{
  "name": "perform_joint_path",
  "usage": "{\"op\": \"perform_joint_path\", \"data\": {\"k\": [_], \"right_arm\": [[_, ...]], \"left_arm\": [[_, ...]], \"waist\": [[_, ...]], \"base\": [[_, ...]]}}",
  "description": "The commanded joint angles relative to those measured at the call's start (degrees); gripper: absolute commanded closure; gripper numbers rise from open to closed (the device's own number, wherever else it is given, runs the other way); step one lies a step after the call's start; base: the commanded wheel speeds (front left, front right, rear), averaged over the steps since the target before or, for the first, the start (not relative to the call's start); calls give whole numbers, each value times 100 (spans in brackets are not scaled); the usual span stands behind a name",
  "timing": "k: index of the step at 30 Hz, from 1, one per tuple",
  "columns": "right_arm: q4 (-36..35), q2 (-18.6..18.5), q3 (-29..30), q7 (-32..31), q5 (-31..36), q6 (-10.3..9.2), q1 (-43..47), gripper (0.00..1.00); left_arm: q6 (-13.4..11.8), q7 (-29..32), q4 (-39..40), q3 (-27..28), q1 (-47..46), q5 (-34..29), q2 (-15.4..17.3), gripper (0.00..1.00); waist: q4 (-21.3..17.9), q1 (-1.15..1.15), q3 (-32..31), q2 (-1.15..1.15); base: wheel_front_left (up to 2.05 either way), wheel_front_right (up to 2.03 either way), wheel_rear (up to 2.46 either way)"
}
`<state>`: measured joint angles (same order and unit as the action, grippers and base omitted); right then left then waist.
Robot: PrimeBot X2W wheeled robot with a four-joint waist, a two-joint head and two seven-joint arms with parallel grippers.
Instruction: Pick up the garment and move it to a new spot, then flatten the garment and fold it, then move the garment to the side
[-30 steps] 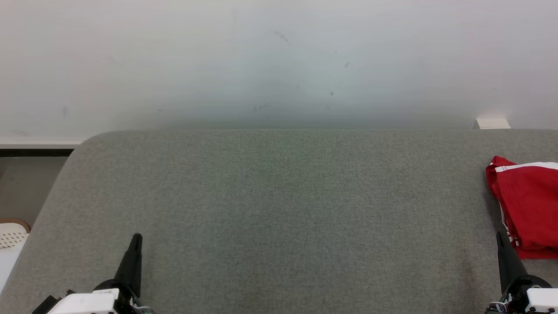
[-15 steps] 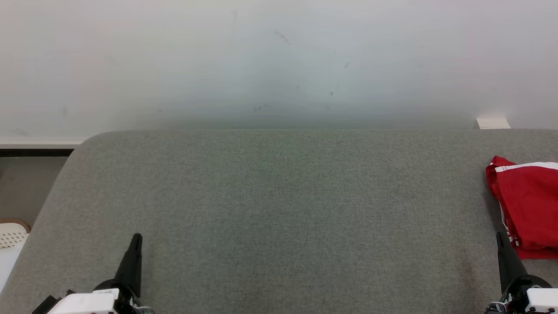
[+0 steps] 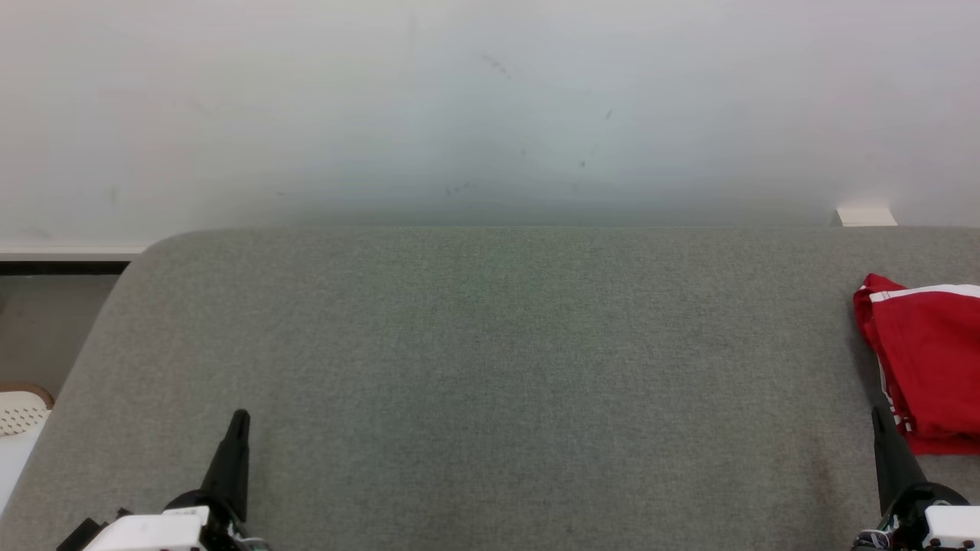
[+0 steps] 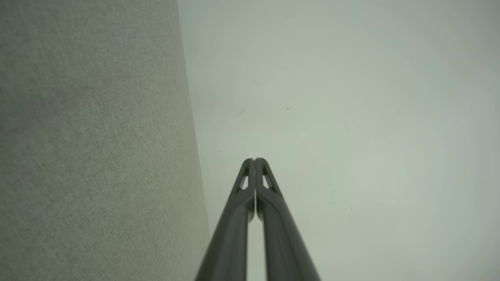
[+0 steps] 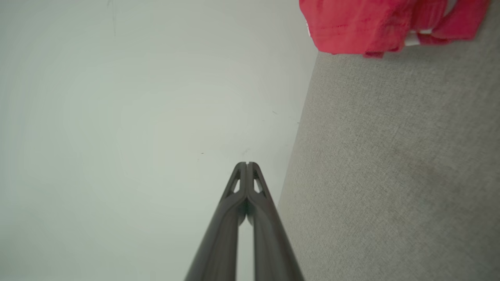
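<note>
Big grey fabric surface (image 3: pixel 475 367) up against a scuffed white wall (image 3: pixel 306 99), bit of grey floor (image 3: pixel 46 329) far left.

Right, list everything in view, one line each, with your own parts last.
garment: one, red with white stripes, lying folded at the right edge of the padded surface, cut off by the frame
padded surface: one, grey fabric, spanning the middle and foreground
wall: one, white with a few dark marks, behind the surface
small block: one, white, against the wall at the far right
basket: one, white and perforated, off the surface at the lower left, partly seen
left pincer: one, dark fingers, shut and empty, over the near left of the surface
right pincer: one, dark fingers, shut and empty, near right, close beside the garment
</note>
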<state>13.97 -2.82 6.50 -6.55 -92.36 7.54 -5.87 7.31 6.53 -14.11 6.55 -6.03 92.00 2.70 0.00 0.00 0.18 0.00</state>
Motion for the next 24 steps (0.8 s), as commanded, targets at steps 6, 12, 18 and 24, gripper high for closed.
{"op": "perform_joint_path", "data": {"k": [6, 12, 18, 24], "right_arm": [[12, -8, 16, -11, -12, -10, -67, 100], [12, -8, 16, -11, -12, -10, -67, 100], [12, -8, 16, -11, -12, -10, -67, 100], [12, -8, 16, -11, -12, -10, -67, 100]], "left_arm": [[33, 19, 16, 7, -36, 79, 34, 100], [33, 19, 16, 7, -36, 79, 34, 100], [33, 18, 17, 7, -36, 79, 34, 100], [33, 18, 17, 7, -36, 79, 34, 100]], "waist": [[0, 0, 0, 0], [0, 0, 0, 0], [0, 0, 0, 0], [0, 0, 0, 0]], "base": [[0, 0, 0], [0, 0, 0], [0, 0, 0], [0, 0, 0]]}}
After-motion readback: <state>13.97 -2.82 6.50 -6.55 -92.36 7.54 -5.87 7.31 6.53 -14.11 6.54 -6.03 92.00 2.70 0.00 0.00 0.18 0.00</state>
